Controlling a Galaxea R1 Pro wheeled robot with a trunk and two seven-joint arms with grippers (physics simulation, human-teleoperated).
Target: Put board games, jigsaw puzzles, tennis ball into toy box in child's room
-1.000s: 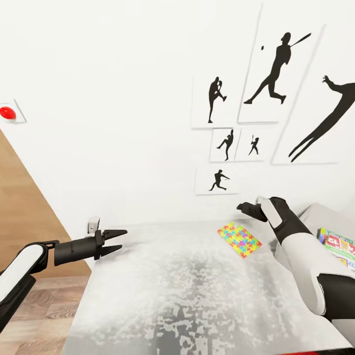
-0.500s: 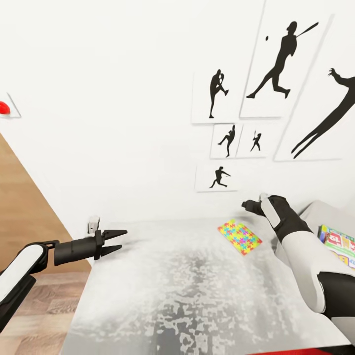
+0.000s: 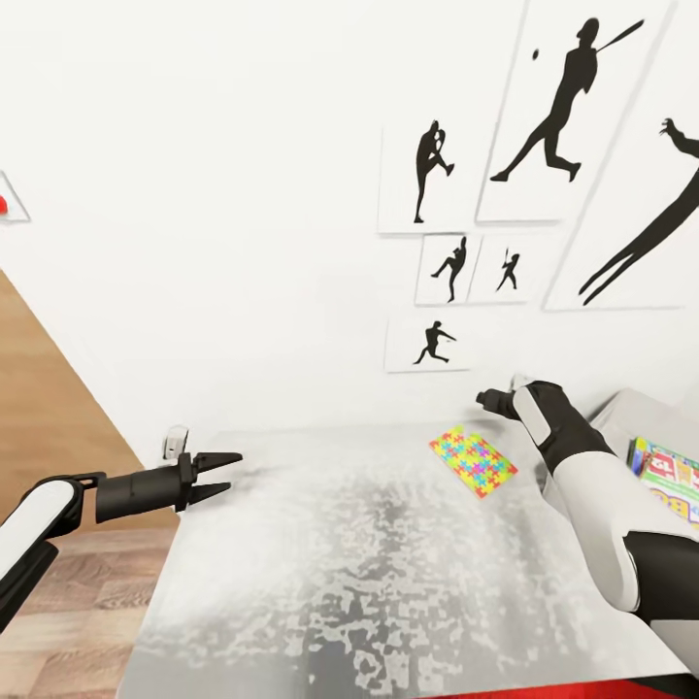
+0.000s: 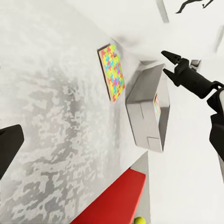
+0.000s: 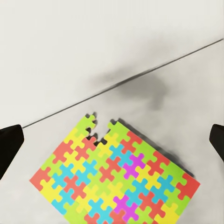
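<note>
Jigsaw puzzle (image 3: 473,461): one flat multicoloured square, one piece missing at an edge, is being shown lying flat on the pale table (image 3: 369,582) near the wall, just below and ahead of the right fingers, untouched. In the right wrist view the jigsaw puzzle (image 5: 114,175) is being framed between the two dark fingertips, which are spread wide with nothing between them.

Right gripper (image 3: 488,400): is being held above the table, beyond the puzzle's far corner; fingers parted and empty.

Toy box (image 4: 147,114): a light grey tray is being seen just beside the puzzle, on the side away from the left fingers; a printed board game (image 3: 670,473) is being seen in it, past the right forearm.

Tennis ball (image 4: 139,220): a small yellow-green ball is partly being cut off at the left wrist view's edge, next to a red object (image 4: 116,198).

Left gripper (image 3: 212,474): is being held at the table's far-left corner, well apart from the puzzle; fingers spread wide, holding nothing.

Black silhouette pictures (image 3: 558,107) are hanging on the wall.
</note>
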